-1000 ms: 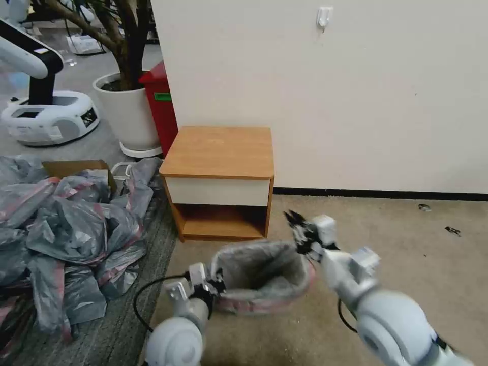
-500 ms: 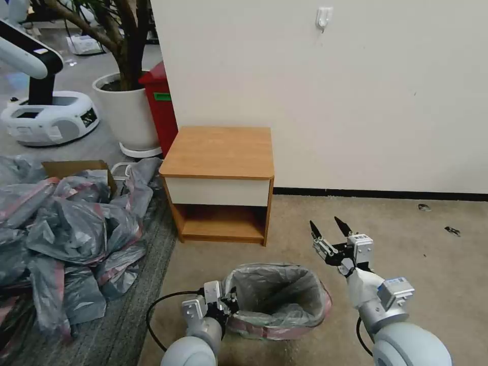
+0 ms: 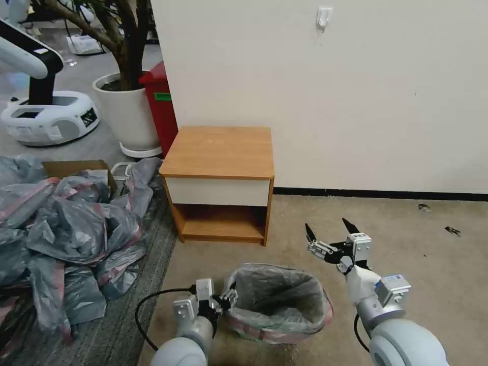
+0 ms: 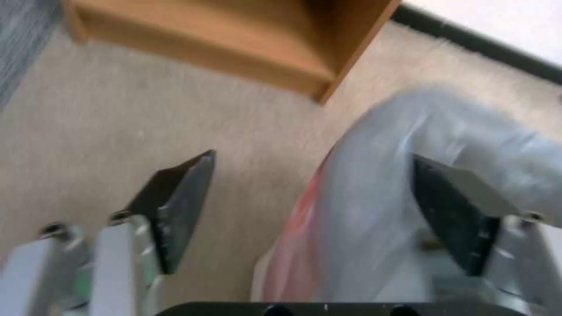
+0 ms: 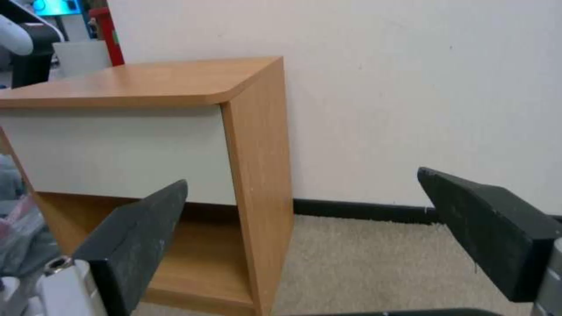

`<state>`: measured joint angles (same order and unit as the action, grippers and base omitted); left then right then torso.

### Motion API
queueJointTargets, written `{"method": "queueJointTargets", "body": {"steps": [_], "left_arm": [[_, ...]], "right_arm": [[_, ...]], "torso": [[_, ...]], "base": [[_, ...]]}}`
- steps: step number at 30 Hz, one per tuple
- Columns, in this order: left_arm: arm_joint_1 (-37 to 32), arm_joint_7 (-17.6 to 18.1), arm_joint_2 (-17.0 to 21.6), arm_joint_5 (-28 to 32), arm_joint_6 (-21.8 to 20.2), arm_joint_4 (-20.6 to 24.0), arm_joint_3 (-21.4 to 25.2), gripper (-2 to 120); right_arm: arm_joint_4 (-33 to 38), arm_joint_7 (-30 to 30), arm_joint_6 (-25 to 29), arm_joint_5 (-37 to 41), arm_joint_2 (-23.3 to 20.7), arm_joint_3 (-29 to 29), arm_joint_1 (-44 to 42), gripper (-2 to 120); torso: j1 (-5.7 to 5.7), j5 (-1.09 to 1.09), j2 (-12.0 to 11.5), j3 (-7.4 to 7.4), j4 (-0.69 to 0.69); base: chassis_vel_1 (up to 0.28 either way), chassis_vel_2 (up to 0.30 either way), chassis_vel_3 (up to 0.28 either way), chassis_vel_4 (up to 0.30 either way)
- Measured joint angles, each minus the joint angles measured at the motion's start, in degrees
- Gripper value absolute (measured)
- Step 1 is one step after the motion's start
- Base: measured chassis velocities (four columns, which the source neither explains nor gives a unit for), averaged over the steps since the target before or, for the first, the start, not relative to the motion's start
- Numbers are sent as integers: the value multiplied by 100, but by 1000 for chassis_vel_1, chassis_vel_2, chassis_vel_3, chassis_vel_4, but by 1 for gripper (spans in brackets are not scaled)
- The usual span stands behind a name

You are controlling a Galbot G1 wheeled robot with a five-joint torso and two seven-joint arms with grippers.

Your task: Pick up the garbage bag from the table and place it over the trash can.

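Left gripper (image 3: 223, 300): jaws spread wide, holding nothing. In the left wrist view one finger sits over bare carpet, the other over the grey film, so the jaws straddle the bag's edge without pinching it. In the head view this gripper sits at the bin's 9 o'clock, just beside the rim.

Right gripper (image 3: 328, 234): jaws apart, empty, raised clear of the bin at roughly its 1 o'clock, pointing toward the table.

Garbage bag (image 3: 277, 292): already in the trash can (image 4: 264, 276), grey film lining the inside, mouth open. Its pink-red band is folded down over the outside wall, visible along the near side from 3 through 6 to 9 o'clock. Far side of the rim also looks covered.

Table (image 3: 219, 151): at 12 o'clock from the bin, top bare.

Judgement: pickup and draping appear done. What may remain is checking that the band is seated evenly, then retracting both arms.
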<state>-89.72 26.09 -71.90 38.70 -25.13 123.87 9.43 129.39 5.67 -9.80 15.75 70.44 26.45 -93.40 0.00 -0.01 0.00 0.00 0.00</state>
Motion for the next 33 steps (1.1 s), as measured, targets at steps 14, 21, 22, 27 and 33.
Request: {"method": "queueJointTargets", "body": {"steps": [14,21,22,27,33], "left_arm": [[-464,-1596,211,-2049,1308,429,897,100],[-1063,-2652,343,-2964,2246,808,2443,100],[-1116,-2708,328,-2972,2258,823,2588,100],[-1316,-2756,211,-2865,2144,857,2904,100],[-1324,-2728,187,-2837,2063,857,2898,100]], "right_arm": [[2,1,580,175,36,196,-309,100],[-22,95,1177,272,428,588,-847,100],[-29,104,1196,266,491,650,-875,100],[-180,102,1371,170,778,1071,-938,100],[-214,84,1374,146,790,1127,-934,100]], "torso": [[0,-1,0,0,0],[0,1,0,0,0],[0,1,0,0,0],[0,0,0,0,0],[0,0,0,0,0]], "base": [[0,0,0,0],[0,0,0,0],[0,0,0,0],[0,0,0,0],[0,0,0,0]]}}
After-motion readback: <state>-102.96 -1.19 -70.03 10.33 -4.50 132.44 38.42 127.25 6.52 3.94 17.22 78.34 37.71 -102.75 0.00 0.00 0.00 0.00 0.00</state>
